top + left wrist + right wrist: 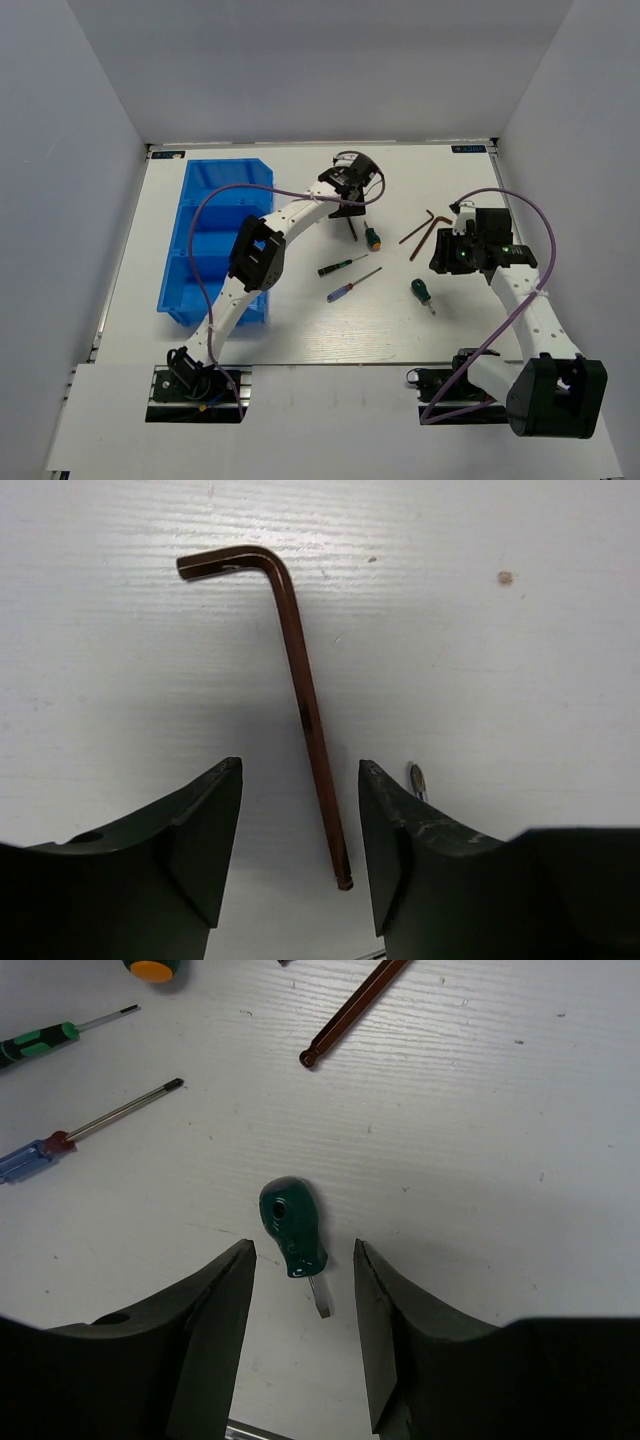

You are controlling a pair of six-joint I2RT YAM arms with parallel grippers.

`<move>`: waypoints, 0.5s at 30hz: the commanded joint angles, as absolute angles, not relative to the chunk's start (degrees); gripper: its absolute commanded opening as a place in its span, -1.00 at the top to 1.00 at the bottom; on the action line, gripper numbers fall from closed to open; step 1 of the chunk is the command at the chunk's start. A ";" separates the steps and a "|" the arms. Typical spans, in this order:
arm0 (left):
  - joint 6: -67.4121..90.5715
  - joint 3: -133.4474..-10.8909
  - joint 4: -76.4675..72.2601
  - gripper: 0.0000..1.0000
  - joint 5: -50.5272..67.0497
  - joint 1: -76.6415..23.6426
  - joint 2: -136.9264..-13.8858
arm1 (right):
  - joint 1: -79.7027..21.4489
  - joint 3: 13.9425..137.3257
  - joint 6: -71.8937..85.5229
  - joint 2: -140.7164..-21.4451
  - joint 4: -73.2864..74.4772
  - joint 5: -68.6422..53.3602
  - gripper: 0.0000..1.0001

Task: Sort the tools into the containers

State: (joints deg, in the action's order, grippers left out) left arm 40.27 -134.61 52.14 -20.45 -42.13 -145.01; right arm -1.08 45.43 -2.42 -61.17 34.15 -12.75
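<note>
**Booth:** Left side first. What did you have closest in?

**Me:** My left gripper (300,855) hung low over the table (520,680), jaws parted and nothing in them. A dark hex key (305,710) lay flat on the white. Its long shank ran down into the gap between my fingers (200,840) with bare table on either side, and its short bend pointed off to the left of the wrist view at the far end.

**Booth:** And the right?

**Me:** Same story. My right gripper (305,1335) was partly open and empty. A stubby green screwdriver (290,1225) had its blade in the mouth of the gap, touching neither finger. Beyond it lay the purple-handled slim screwdriver (90,1125), then the green-handled slim screwdriver (45,1038), close but apart. Farther out the orange-ended stubby screwdriver (150,968) just showed at the top edge, and the tip of a second hex key (355,1010) lay to its right.

**Booth:** Where was the container?

**Me:** From overhead, the blue bin (215,190) sat at the table's left side, well apart from every tool. My left arm (260,250) reached across its near right corner.
</note>
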 commanded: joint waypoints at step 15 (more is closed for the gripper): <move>41.49 -139.58 59.49 0.35 -25.84 -42.45 -151.44 | -0.61 43.77 -0.44 -59.94 31.03 -14.24 -0.01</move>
